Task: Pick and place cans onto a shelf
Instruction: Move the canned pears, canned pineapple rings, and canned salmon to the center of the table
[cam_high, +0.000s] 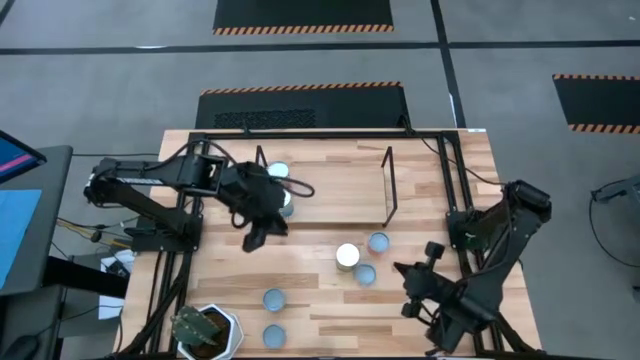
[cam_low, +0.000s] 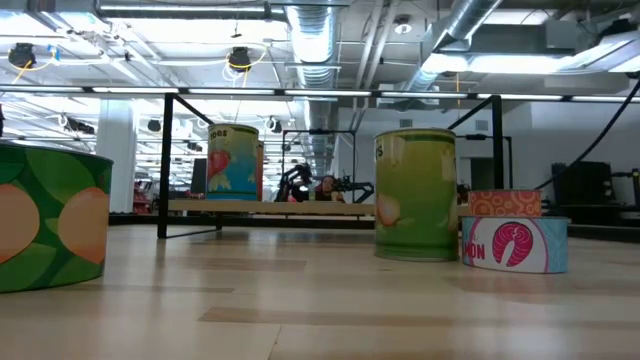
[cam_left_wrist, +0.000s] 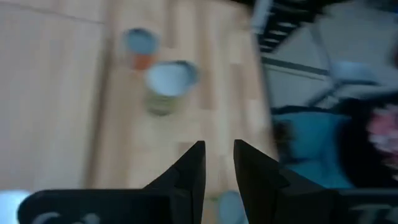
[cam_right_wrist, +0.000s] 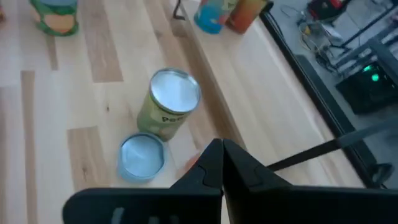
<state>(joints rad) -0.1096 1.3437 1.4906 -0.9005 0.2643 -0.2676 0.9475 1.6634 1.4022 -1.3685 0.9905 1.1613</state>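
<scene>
- Far left: plant pot sits at the table's near-left corner, not part of the job.
- Left gripper hangs over the table just in front of the shelf's left end. Its wrist view shows the fingers parted with nothing between them: released, empty.
- Shelf lies along the far side of the table, wire frames at both short ends. Two cans stand at its left end, partly under the left arm.
- Two loose cans stand on the table's near-left, beside the pot.
- Centre: three cans bunched close, a tall green can and two low ones with pale-blue tops.
- Right gripper moves over the table's right part, close to that bunch. Its fingers look pressed together, clenched on nothing.
- Handling, my guess: rigid tins, smooth printed sides, likely slippery. Grip across the round side, mid-height. The tall one may tip; the low ones leave little wall to catch.
- Surface: pale wood planks, flat, slightly glossy.
- Room: grey floor with black mats edged in hazard stripes; ducts and strip lights overhead; a person sits far behind the shelf.
</scene>
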